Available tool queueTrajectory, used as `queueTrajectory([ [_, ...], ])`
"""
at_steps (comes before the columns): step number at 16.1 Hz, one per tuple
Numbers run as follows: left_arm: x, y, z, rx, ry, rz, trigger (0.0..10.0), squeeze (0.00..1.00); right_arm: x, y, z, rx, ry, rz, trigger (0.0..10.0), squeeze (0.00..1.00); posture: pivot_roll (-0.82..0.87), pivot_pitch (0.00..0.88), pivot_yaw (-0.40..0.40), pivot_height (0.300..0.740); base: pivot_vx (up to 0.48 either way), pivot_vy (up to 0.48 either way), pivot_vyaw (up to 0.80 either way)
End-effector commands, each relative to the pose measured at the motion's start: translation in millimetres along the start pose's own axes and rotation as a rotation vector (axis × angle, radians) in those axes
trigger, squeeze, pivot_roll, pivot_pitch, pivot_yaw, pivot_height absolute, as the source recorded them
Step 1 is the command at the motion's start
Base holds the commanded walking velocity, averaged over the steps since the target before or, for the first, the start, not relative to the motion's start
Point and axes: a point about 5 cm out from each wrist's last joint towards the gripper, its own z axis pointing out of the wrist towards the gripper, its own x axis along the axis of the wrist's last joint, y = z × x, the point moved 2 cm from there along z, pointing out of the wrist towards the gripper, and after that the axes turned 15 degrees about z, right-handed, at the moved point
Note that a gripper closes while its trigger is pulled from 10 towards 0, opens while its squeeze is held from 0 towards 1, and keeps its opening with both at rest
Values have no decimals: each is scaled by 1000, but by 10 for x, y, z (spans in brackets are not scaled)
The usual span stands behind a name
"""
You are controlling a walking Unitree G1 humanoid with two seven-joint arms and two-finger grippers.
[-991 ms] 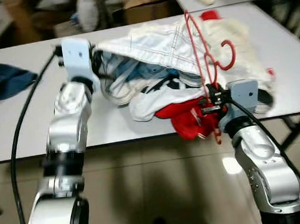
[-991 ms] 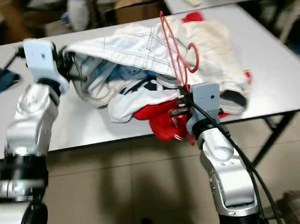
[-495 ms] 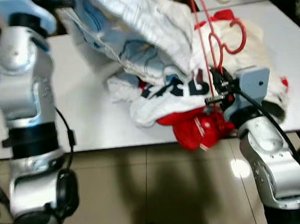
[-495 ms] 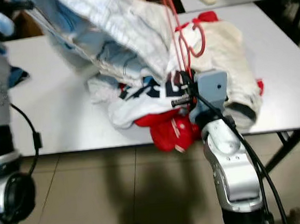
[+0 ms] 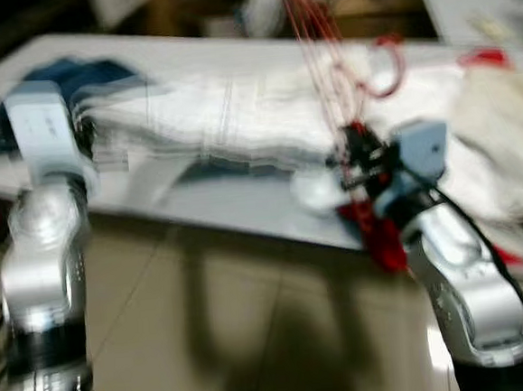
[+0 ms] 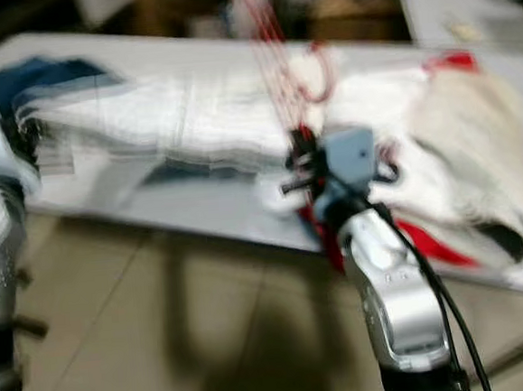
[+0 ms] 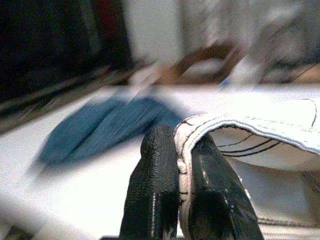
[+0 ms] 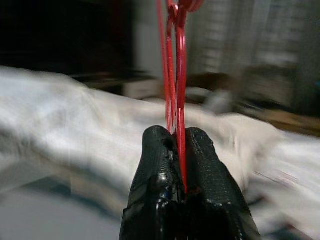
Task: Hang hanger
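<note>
- Our right gripper (image 8: 179, 150) clamps the red hanger (image 5: 321, 37) above the table (image 5: 245, 210).
- Our left gripper (image 7: 177, 165) pinches the white garment (image 5: 211, 127); nothing hung yet.

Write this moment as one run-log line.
left tool: shut on white garment | right tool: shut on red hanger | pile on table | head views blurred

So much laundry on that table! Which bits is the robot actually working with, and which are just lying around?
In use:
- red hanger, pinched in the right gripper
- white garment, its hem clamped in the left gripper

Lying about:
- blue cloth on the table
- cream garment
- red clothing at the table edge
</note>
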Motion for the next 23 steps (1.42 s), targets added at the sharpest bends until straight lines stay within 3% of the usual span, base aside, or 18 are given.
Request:
queueTrajectory([
  [1,-42,77,-83,-3,-4,37,10000,0,-44,33,16,-2,-34,-18,10000,0,-95,39,29,740,0,0,800],
  [4,-149,242,-200,-41,-42,44,10000,0,-106,85,11,-20,-68,-29,10000,0,-99,38,23,740,0,0,800],
  [6,-116,332,-215,-55,-13,-14,10000,0,-149,130,-3,-45,-94,-46,10000,0,-104,35,31,740,0,0,800],
  [10,-86,463,-218,-71,5,-48,10000,0,-245,257,-67,-134,-117,-3,10000,0,-109,26,52,740,0,0,0],
  [14,-111,484,-233,-79,-3,-44,10000,0,-281,261,-99,-153,-113,22,10000,0,-106,20,63,740,0,284,0],
  [23,-175,492,-285,-104,-18,-11,10000,0,-557,299,-263,-192,-229,77,10000,0,-102,34,68,740,0,293,0],
])
